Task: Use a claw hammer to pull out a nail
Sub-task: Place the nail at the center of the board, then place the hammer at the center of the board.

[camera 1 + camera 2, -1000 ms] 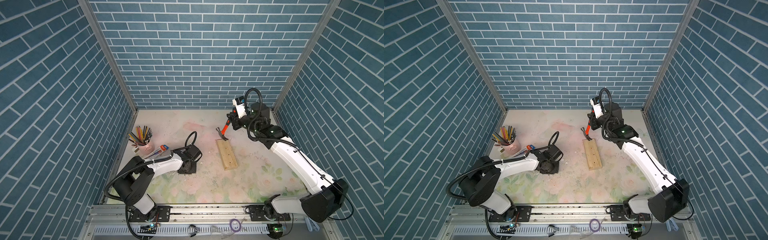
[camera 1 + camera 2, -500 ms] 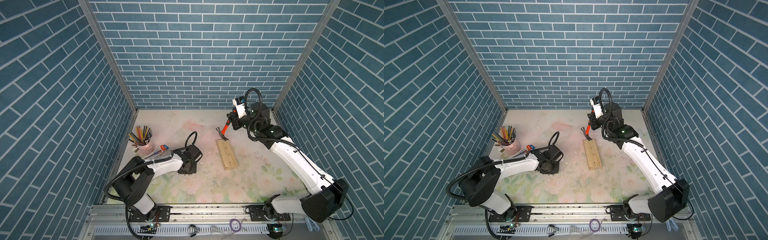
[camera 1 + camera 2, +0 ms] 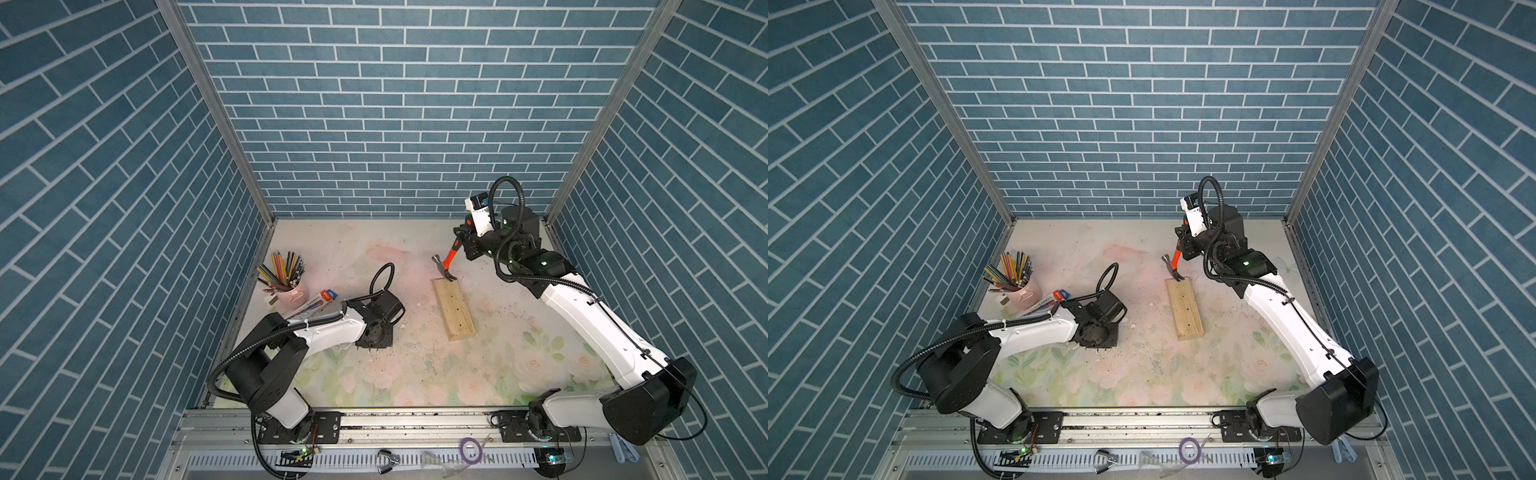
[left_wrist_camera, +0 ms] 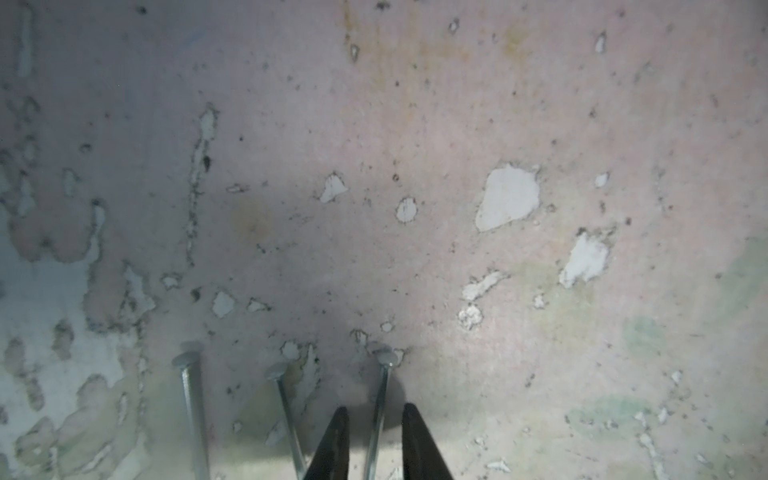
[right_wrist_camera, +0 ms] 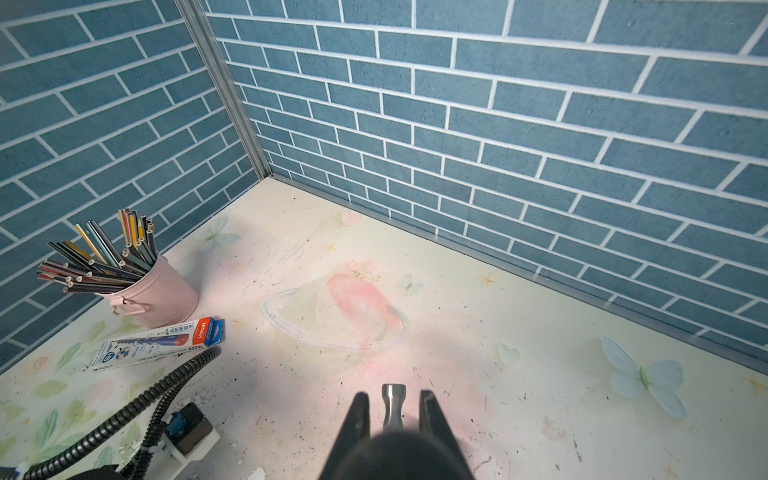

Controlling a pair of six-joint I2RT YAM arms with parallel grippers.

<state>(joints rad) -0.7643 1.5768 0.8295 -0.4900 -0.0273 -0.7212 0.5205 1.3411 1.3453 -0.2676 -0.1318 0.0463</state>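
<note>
Claw hammer [image 3: 447, 261] tight in right hand [image 5: 392, 400], claw at block [image 3: 454, 307] end; left hand [image 4: 372, 411] spread around nail [image 4: 381, 395].

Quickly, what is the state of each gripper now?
Left gripper: open, a nail lies between its jaws.
Right gripper: closed on the claw hammer.
</note>
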